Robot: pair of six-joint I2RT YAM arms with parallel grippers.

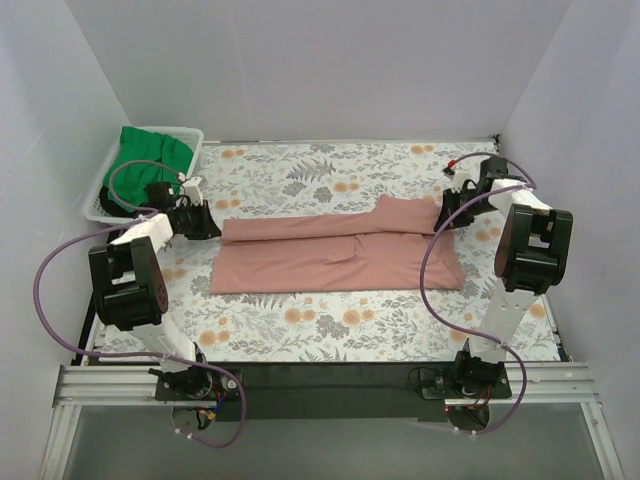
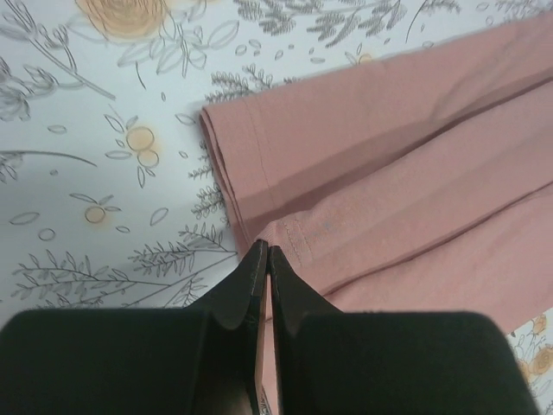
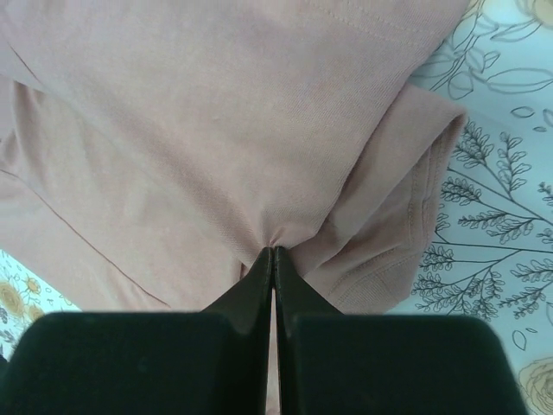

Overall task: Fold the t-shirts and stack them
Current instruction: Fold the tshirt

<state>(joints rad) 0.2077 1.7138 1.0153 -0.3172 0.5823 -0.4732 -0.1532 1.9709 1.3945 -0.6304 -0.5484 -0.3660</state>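
Now | left tool (image 2: pixel 263 250) pinched on pink shirt (image 2: pixel 389 156) hem | right tool (image 3: pixel 273 252) clamped on it | green shirt (image 1: pixel 150 150) half-hidden in basket (image 1: pixel 97 203)

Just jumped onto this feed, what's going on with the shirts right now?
Both arms are on the pink t-shirt, which lies folded into a long band across the floral cloth. The left claw is shut on its left end at the hem. The right claw is pinched shut on the right end, where the fabric puckers at its tips. The green t-shirt sits bunched in the white basket at the far left, not yet folded. Nothing is stacked yet.
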